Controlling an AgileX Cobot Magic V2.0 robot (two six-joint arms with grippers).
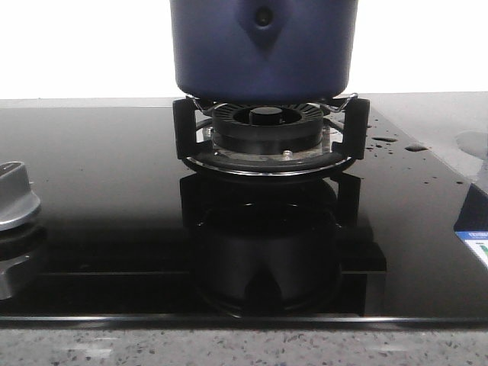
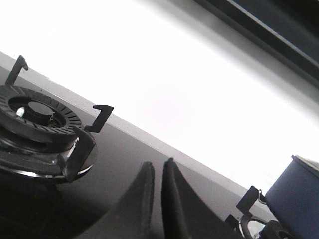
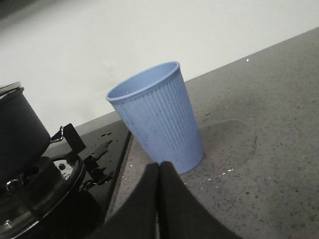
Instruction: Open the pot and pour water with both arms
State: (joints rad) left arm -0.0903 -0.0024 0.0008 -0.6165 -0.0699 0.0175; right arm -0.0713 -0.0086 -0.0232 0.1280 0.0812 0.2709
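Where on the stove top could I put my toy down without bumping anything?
The black glass between the silver knob and the burner under the pot is bare. Right of that burner it is wet with droplets.

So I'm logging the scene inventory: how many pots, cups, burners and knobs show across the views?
Pots: 1, the pot
Cups: 1, the cup
Burners: 2, one under the pot, one bare
Knobs: 1, the knob
Total: 5

The pot (image 1: 263, 49) fills the burner (image 1: 267, 130), cup (image 3: 157, 122) standing upright beside the hob (right side).
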